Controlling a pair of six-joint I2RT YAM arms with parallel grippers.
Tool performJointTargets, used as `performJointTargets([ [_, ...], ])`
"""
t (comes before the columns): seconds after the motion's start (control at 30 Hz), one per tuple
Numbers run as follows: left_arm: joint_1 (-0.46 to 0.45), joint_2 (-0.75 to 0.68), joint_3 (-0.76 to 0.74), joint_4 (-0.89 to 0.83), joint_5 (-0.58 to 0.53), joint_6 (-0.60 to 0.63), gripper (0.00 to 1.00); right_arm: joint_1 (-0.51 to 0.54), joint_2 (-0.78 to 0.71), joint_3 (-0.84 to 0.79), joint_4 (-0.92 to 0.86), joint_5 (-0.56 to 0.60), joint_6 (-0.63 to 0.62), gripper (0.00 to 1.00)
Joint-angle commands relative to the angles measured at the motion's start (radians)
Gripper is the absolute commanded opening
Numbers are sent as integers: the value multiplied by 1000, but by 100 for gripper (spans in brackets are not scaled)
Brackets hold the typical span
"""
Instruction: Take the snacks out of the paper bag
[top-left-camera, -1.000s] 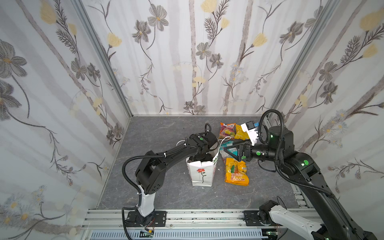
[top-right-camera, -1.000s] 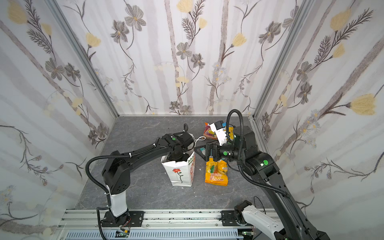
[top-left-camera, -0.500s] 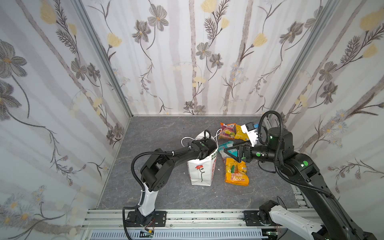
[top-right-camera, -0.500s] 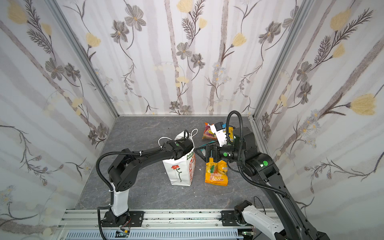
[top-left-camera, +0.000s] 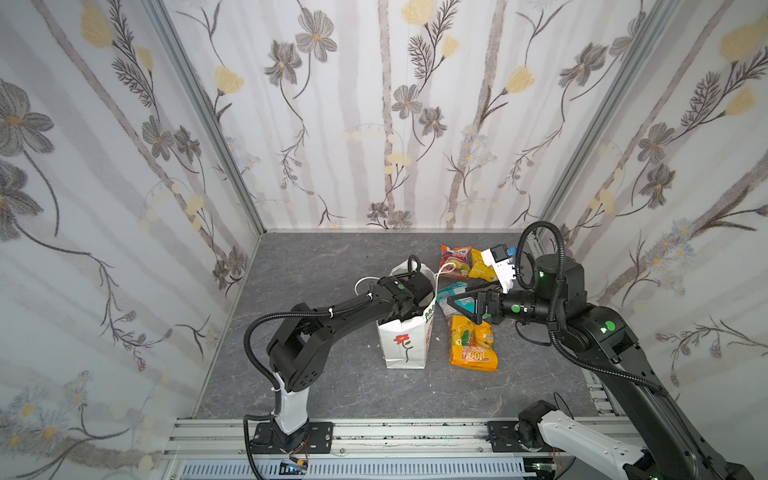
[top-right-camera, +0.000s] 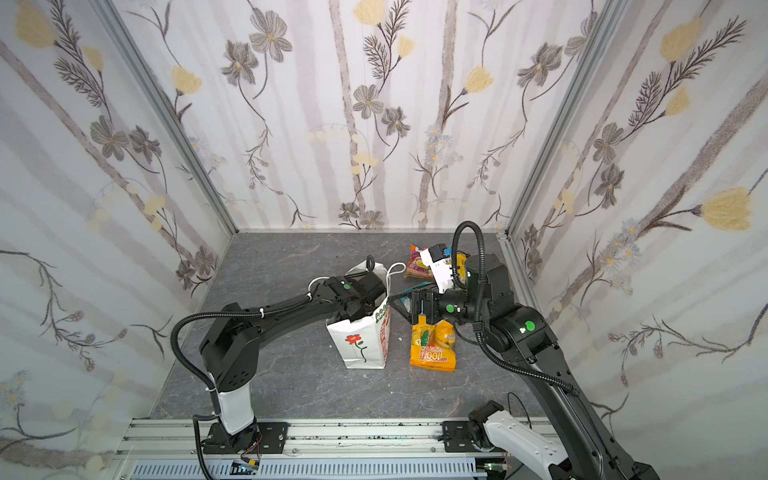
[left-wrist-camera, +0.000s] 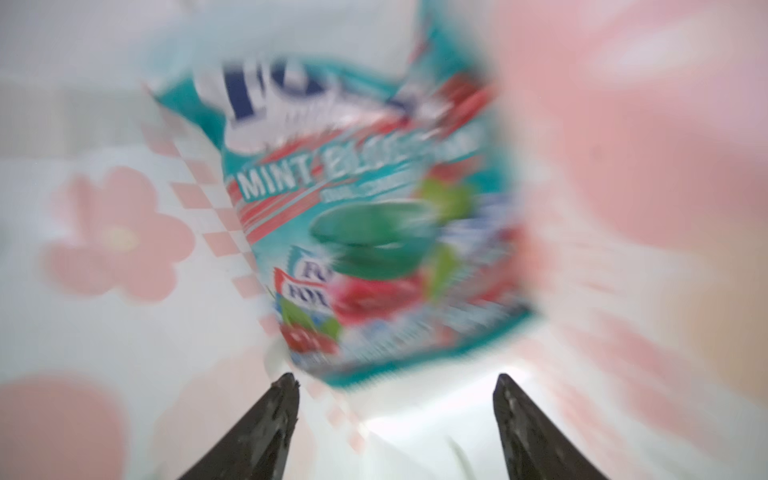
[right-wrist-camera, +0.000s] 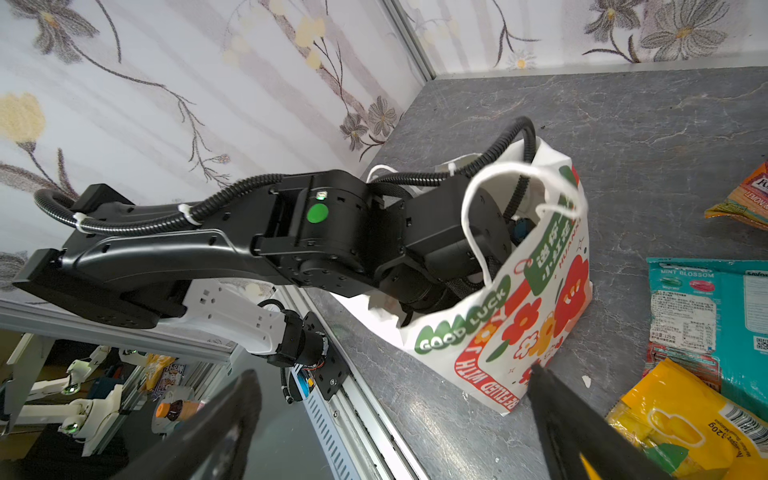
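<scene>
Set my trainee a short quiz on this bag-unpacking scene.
1. True or false: the left end effector is inside the paper bag.
2. Which packet lies nearest the mounting rail? A pink; B orange "100" packet; C yellow.
3. What lies ahead of the left end effector in the left wrist view?
Key: 1 true; 2 B; 3 a teal mint packet, blurred.

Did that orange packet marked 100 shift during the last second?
No. The orange packet lies just as far from the front rail as before.
</scene>
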Motion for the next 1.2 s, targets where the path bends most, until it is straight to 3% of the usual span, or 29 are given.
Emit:
performJointTargets([
  [0.0, -20, -18, 33, -128, -5, -8, 77, 0, -1, -3, 2, 13, -3, 99],
  [0.23, -47, 22, 13, -192, 31, -9, 82, 0, -11, -18, 8, 18, -9, 99],
  [0.5, -57, 127, -70, -102, 113, -24, 84, -1, -12, -27, 5, 23, -19, 99],
  [0.6, -56, 140, -94, -65, 123, -35, 75, -1, -14, -38, 5, 31, -18, 99],
  [0.87, -50, 124, -87, -66, 99, -38, 25, -1, -16, -44, 7, 51, -19, 99],
  [1.03, -49, 107, -70, -77, 91, -33, 0, -1, -14, -65, 23, 152, 21, 99],
  [1.17, -49, 99, -53, -91, 76, -32, 0, -1, -6, -106, 89, 189, 89, 99],
])
